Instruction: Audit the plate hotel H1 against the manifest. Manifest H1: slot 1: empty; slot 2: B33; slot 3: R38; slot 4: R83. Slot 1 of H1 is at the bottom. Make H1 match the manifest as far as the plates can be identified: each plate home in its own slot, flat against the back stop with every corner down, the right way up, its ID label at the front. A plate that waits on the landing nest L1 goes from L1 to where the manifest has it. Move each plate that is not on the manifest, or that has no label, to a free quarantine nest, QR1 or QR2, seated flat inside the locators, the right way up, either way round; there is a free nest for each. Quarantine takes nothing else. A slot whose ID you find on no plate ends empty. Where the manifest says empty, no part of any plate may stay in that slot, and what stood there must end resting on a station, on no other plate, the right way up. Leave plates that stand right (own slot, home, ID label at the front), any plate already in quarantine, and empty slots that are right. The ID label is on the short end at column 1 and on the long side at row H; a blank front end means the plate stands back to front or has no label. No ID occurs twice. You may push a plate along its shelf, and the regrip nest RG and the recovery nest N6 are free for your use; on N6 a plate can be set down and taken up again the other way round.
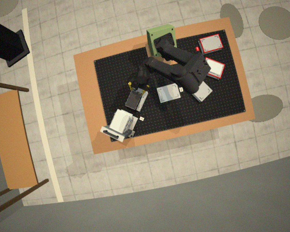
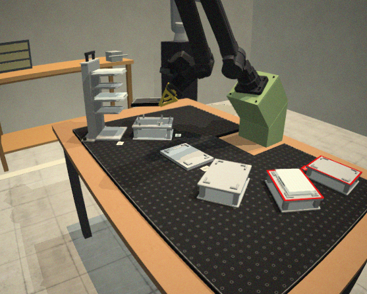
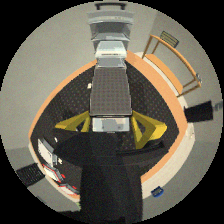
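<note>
My gripper (image 1: 138, 89) (image 2: 168, 95) (image 3: 110, 112) has yellow fingers and is shut on the near end of a dark plate (image 1: 133, 100) (image 2: 144, 101) (image 3: 110, 90). It holds the plate level in the air, above a grey nest with pins (image 1: 144, 99) (image 2: 152, 128). The plate's far end points at the plate hotel H1 (image 1: 120, 125) (image 2: 92, 99) (image 3: 111, 25), which stands a short way off. White plates show on the hotel's upper shelves (image 2: 110, 71). I cannot read any labels.
Two red-rimmed nests stand at the far right; one (image 1: 211, 42) (image 2: 333, 169) is bare and the other (image 1: 215, 68) (image 2: 295, 184) carries a white plate. A low flat nest (image 1: 168, 93) (image 2: 186, 155) and a grey block nest (image 1: 203, 91) (image 2: 225, 181) are mid-mat. The green arm base (image 1: 160, 39) (image 2: 261, 109) is behind.
</note>
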You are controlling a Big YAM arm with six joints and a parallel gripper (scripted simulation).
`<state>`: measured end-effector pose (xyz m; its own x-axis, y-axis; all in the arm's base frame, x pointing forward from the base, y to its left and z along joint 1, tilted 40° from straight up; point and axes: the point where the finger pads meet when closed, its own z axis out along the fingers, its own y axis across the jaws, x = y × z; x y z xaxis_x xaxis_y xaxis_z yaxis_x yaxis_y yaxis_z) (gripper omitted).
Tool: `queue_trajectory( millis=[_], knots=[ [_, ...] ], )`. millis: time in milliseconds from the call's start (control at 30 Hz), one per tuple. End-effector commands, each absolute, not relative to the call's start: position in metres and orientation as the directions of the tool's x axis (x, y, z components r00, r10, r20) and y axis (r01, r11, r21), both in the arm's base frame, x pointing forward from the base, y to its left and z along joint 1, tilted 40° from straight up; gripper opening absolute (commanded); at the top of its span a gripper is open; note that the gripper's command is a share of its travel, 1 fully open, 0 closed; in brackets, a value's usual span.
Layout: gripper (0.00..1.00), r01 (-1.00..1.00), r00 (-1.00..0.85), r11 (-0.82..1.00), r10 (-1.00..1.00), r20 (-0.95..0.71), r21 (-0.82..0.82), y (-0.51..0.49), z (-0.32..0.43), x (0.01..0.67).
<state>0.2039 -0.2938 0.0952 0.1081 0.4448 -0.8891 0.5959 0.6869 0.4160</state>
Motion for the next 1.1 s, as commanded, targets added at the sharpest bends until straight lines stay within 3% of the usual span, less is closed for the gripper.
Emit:
queue_trajectory(
  millis=[0,1067],
  knots=[
    [0.86,0.611,0.111,0.684,0.424,-0.899,0.399,-0.296,0.101,0.195],
    [0.86,0.611,0.111,0.685,0.424,-0.899,0.398,-0.293,0.121,0.179]
  ],
)
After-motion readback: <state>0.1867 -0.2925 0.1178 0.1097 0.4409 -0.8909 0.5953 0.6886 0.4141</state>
